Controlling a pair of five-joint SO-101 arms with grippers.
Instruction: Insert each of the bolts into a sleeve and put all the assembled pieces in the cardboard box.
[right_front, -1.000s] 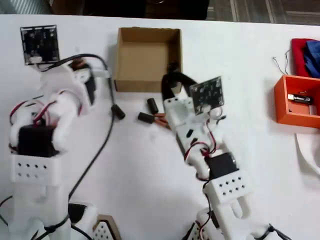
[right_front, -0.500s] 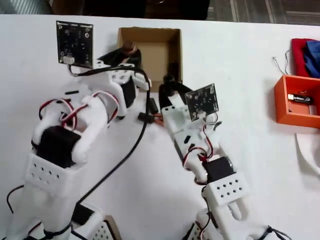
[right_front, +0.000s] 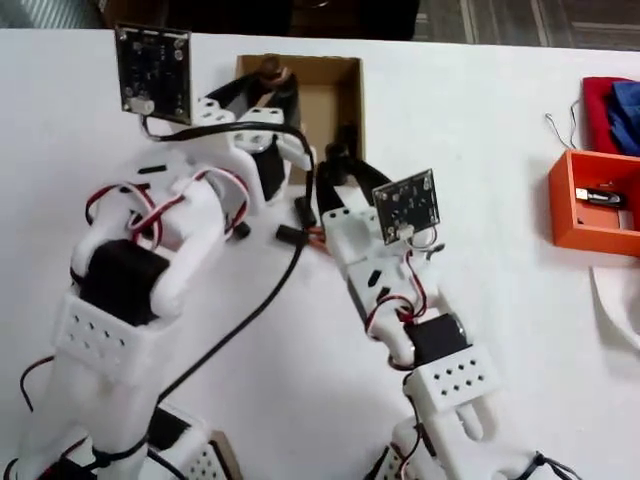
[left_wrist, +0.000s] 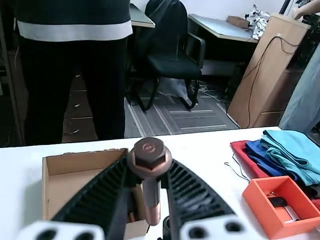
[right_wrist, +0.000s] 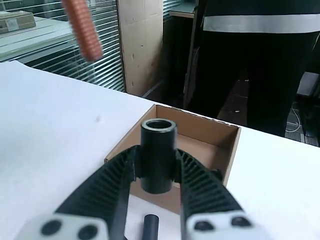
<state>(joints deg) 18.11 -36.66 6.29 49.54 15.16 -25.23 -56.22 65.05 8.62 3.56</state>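
the left gripper (left_wrist: 149, 172) is clamped on a copper bolt (left_wrist: 149, 153), held upright over the cardboard box (left_wrist: 70, 177). the right gripper (right_wrist: 156, 167) grips a black sleeve (right_wrist: 158, 145) upright just beside the box. what seem to be two more sleeves (right_front: 291, 235) lie on the table (right_front: 500, 300) between the arms.

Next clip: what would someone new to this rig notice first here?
The left tool holds a copper bolt upright, head up, at the cardboard box. Close by, the right tool grips a black sleeve upright, opening upward, at the box's near edge. A loose sleeve lies on the white table between the arms.
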